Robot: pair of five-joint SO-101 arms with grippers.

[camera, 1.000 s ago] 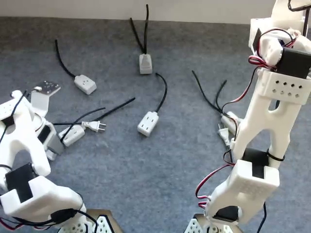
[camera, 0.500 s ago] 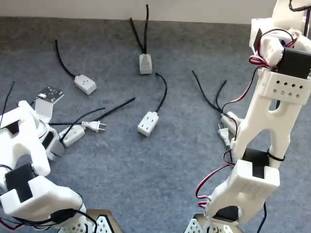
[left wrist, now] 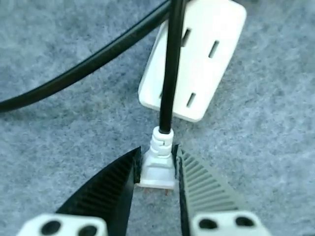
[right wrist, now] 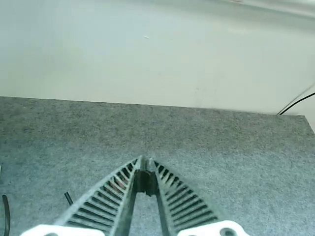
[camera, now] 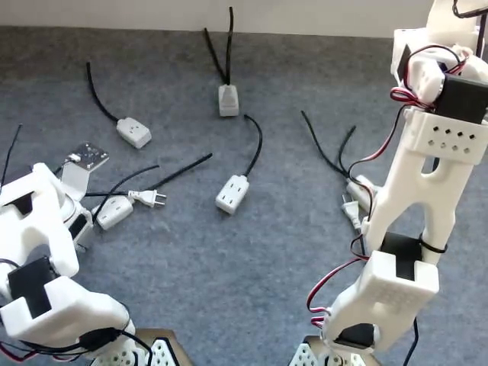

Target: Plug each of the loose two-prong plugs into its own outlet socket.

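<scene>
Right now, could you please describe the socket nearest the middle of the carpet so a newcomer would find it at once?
Take the grey carpet. Near its middle lies a white socket, tilted, its black cord running back toward the wall. It lies alone in the open, and its cord bends like a hook.

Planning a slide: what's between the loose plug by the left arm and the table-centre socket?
Bare grey carpet between plug and socket, seen in the high view.
</scene>
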